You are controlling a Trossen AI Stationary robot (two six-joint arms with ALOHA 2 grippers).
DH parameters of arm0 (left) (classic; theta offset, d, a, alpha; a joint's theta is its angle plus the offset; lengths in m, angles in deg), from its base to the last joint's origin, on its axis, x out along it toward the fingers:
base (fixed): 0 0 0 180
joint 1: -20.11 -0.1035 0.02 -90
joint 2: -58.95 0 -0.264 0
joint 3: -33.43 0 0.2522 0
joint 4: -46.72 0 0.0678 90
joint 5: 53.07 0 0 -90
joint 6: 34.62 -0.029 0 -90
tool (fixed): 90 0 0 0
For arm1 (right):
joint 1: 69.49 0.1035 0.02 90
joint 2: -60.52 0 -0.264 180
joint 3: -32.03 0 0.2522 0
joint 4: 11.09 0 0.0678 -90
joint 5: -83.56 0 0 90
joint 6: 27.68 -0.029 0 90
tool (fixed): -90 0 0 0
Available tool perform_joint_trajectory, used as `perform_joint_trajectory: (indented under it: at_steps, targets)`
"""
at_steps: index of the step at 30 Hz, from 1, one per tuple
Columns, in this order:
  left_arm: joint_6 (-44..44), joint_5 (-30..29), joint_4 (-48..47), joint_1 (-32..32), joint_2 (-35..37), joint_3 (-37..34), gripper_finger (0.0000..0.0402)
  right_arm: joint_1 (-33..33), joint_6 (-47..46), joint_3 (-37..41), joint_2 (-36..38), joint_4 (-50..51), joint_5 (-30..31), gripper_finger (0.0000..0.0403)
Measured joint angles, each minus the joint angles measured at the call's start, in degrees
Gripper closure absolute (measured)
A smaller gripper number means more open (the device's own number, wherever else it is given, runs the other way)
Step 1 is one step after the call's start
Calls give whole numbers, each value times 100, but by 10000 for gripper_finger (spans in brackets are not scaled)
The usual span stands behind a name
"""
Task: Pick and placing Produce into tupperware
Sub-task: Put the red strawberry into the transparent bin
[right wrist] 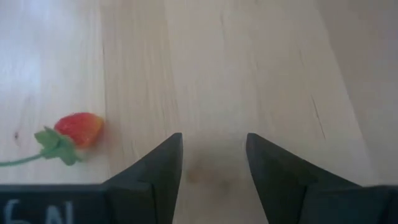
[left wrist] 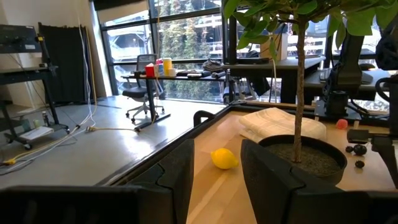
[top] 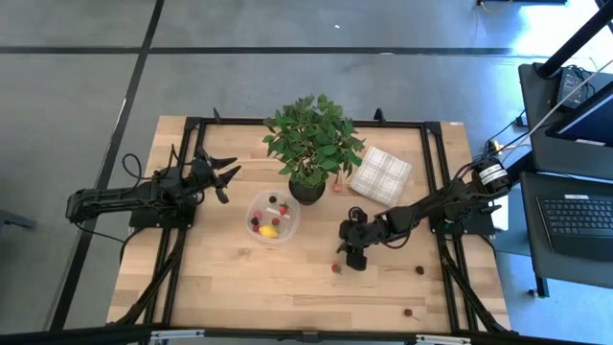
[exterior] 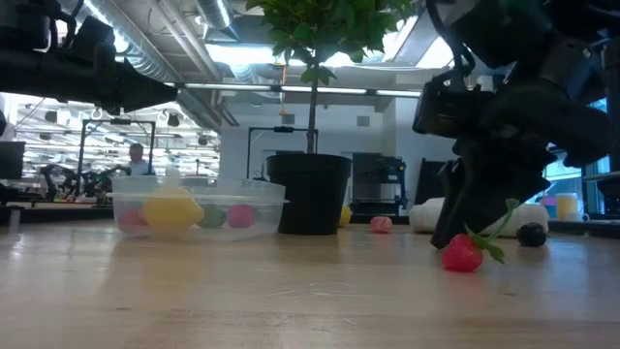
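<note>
- The potted plant [top: 308,153] stands at the middle of the wooden table [top: 230,278], and every place below is told from it.
- The tupperware [top: 272,217] sits just beside the plant's pot, on the left arm's side and a little nearer the table's front edge; the low view shows its edge overlapping the pot.
- Inside the tupperware lie several pieces of produce: one yellow lemon-like piece [top: 268,231] and about five small red and dark berries, too small to count surely.
- A folded white checked cloth [top: 380,174] lies near the plant on the right arm's side.
- One small pink berry [top: 337,188] rests between the pot and the cloth.
- The right gripper [top: 351,261] is down at the table, in front of the plant towards the right arm's side, its fingers apart with only bare wood between them.
- One red strawberry [right wrist: 79,129] with a green stem lies just beside that gripper, outside its fingers.
- Two more berries lie loose farther from the plant: a dark one [top: 420,270] beyond the right gripper and a red one [top: 407,311] near the table's front edge.
- One lemon [left wrist: 224,158] lies on the table behind the pot, seen in the left wrist view.
- The left gripper [top: 228,178] hangs well to the plant's left, fingers apart, holding nothing.
</note>
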Motion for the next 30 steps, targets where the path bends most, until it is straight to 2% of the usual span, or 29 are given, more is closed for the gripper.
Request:
perform_joint_trajectory:
  at_steps: [8, 15, 24, 28, 30]
  targets:
    - [15, 0, 0, 1, 0, 0, 276, -52, -325, -2, 2, -122, -463, 221]
    - [20, 0, 1, -1, 0, 0, 276, -29, -407, 9, -15, -762, -992, 221]
    - [9, 0, 2, 1, 0, 0, 276, -21, -227, -99, -15, -815, -940, 221]
    - [5, 0, 0, 1, 0, 0, 276, 83, 415, -539, -15, -619, -876, 221]
    - [-27, 0, 0, 1, 0, 0, 276, 167, 751, -845, -15, -190, -759, 221]
